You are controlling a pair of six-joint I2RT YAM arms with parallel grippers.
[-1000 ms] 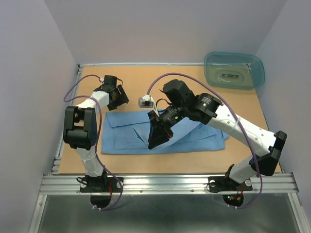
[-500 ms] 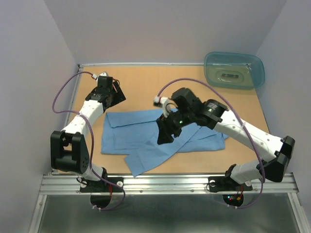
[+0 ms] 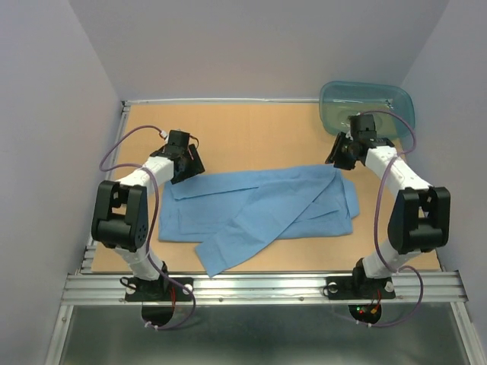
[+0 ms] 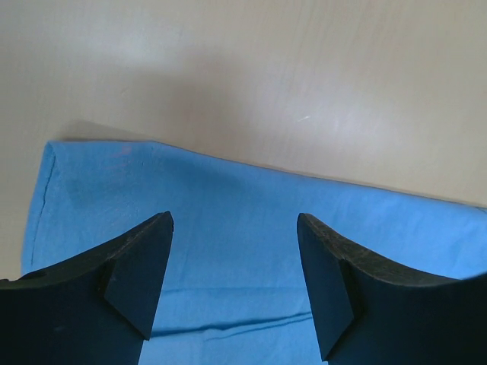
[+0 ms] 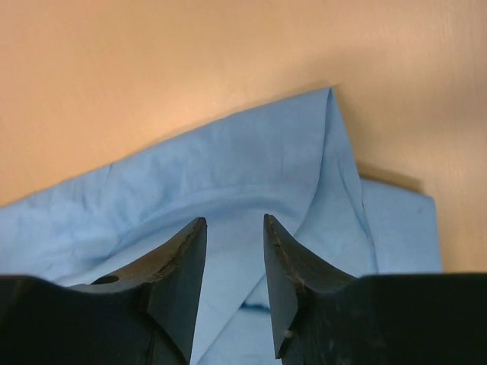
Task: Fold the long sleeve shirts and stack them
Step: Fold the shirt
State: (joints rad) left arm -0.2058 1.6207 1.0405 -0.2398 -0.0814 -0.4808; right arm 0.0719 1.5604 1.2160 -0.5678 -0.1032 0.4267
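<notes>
One long sleeve shirt (image 3: 266,209), light blue, lies spread flat across the middle of the table. One sleeve (image 3: 228,247) runs diagonally to the near edge. My left gripper (image 3: 188,167) hovers at the shirt's far left corner. In the left wrist view it (image 4: 234,219) is open wide over the blue cloth (image 4: 243,186), holding nothing. My right gripper (image 3: 338,162) is at the shirt's far right corner. In the right wrist view it (image 5: 233,220) stands partly open above a folded edge of the shirt (image 5: 228,163), with no cloth between its fingers.
A translucent teal tub (image 3: 367,109) stands at the far right corner, just behind the right gripper. Bare tan tabletop (image 3: 259,133) lies behind the shirt. Walls enclose the table on three sides.
The right gripper let go of the sleeve over the middle of the shirt and drew back to the far right corner. The sleeve dropped diagonally toward the near edge. The left arm shifted slightly.
</notes>
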